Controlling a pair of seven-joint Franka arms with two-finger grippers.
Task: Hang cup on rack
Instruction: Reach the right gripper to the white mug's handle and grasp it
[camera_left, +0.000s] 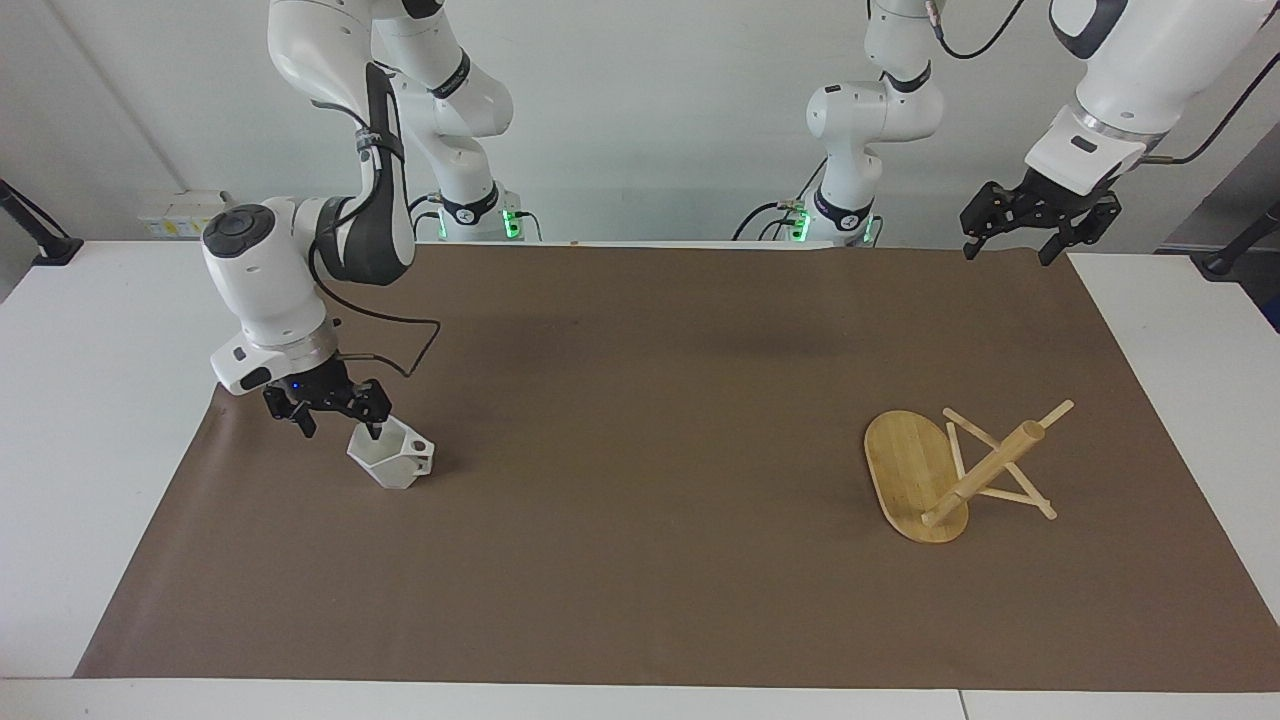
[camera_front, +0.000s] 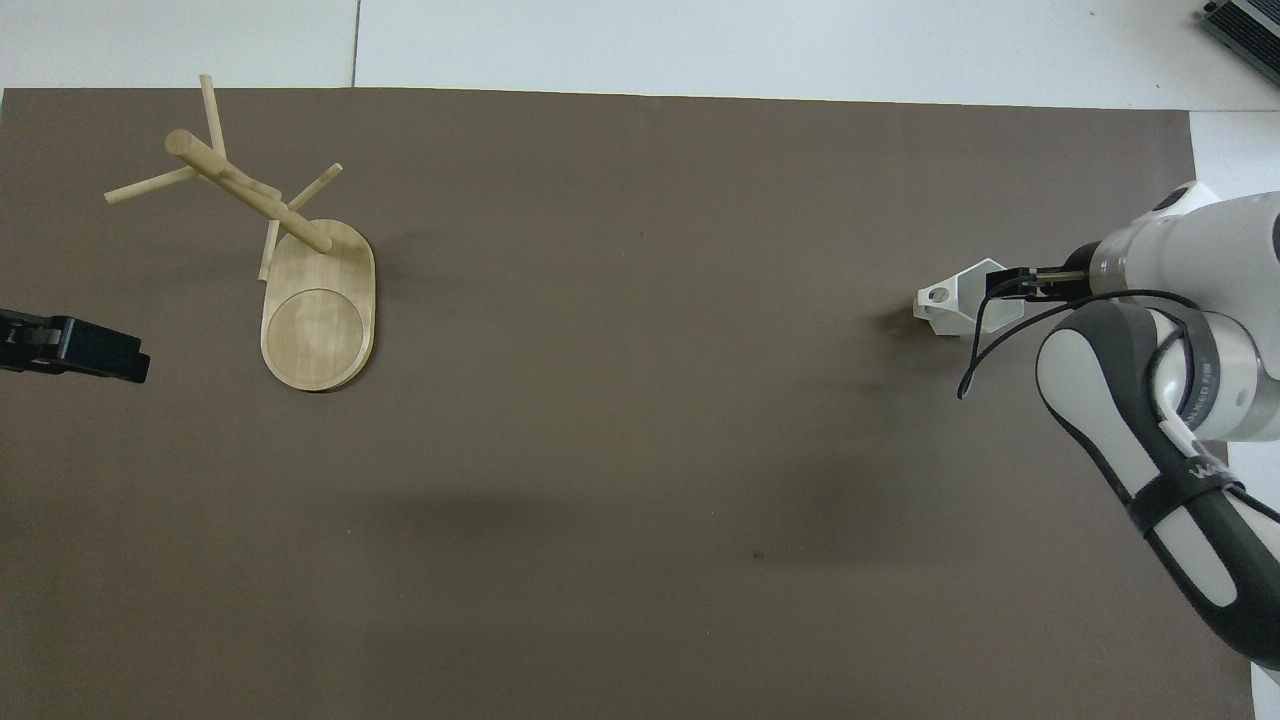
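Right claw (camera_left: 339, 430): fingers apart, nothing clamped, low at the cup (camera_left: 392, 460). One finger (camera_left: 373, 430) sits at the rim on the claw's side, maybe just inside the mouth. The other finger is outside the wall. Cannot tell whether either touches yet.

Cup: just below and beside the right claw, on the brown mat (camera_left: 640, 450) covering the bench (camera_left: 100, 400). It looks upright, mouth up. The blocky handle (camera_left: 422, 448) points away from the claw, toward the rack's end.

Risks here:
- A finger landing on the rim instead of clearing it would tip or shove the cup.
- Closing off-centre on a slanted facet could twist the cup or squirt it out, since the wall is thin and angled.
- The mat may let the cup slide before the grip sets.

Rack (camera_left: 985, 470): well apart from the right claw, at the left arm's end of the mat, looks upright on its oval base.

Risks there:
- Long carry, so a weak wall pinch could slip on the way.
- Pegs are thin and the handle holes small, so a rotated cup misses the peg.
- A bump against the post could knock the rack over.

Left claw (camera_left: 1007, 255): fingers apart, empty, waiting over the mat's corner, the rack below and well apart from it. It isn't placed to steady the base.
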